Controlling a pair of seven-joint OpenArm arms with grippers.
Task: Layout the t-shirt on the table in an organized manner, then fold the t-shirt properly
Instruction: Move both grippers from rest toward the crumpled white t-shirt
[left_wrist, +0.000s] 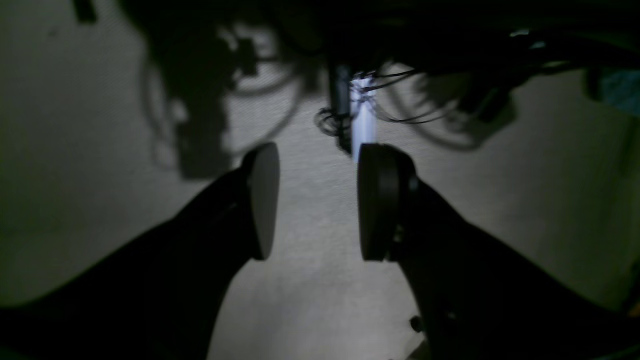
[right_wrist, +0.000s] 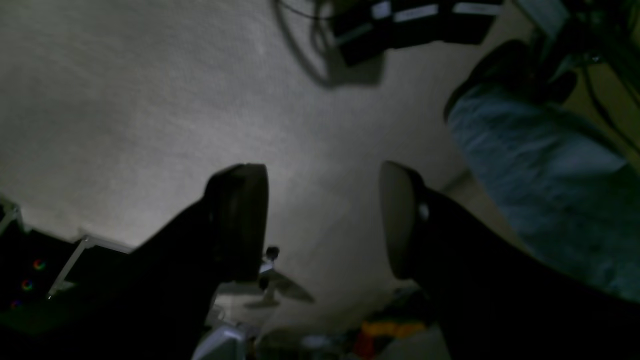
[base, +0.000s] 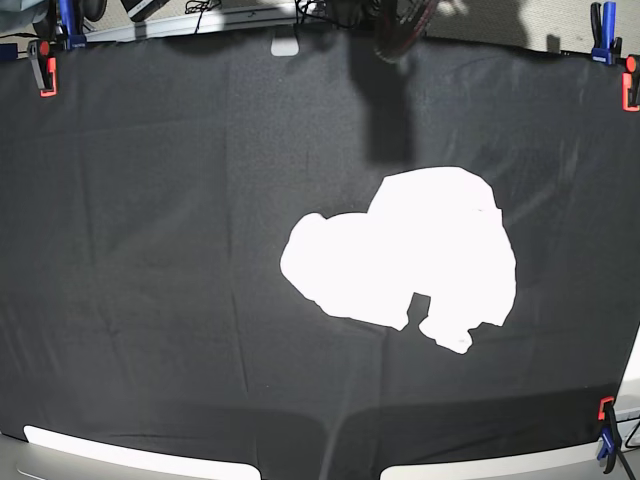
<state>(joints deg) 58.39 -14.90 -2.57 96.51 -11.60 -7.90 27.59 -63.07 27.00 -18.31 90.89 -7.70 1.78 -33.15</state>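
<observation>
The t-shirt (base: 410, 255) lies crumpled in a white heap right of the middle of the table (base: 150, 250), which is draped in black cloth; no print shows. Neither arm appears in the base view. In the left wrist view my left gripper (left_wrist: 317, 200) is open with nothing between its fingers, over grey carpet. The right wrist view shows my right gripper (right_wrist: 322, 220) also open and empty, over the same kind of carpet. Neither wrist view shows the t-shirt or the table.
Orange and blue clamps (base: 42, 68) (base: 603, 30) (base: 606, 425) pin the cloth at the table's edges. A leg in jeans (right_wrist: 540, 170) with a dark shoe is at the right of the right wrist view. Cables (left_wrist: 390, 100) lie on the carpet.
</observation>
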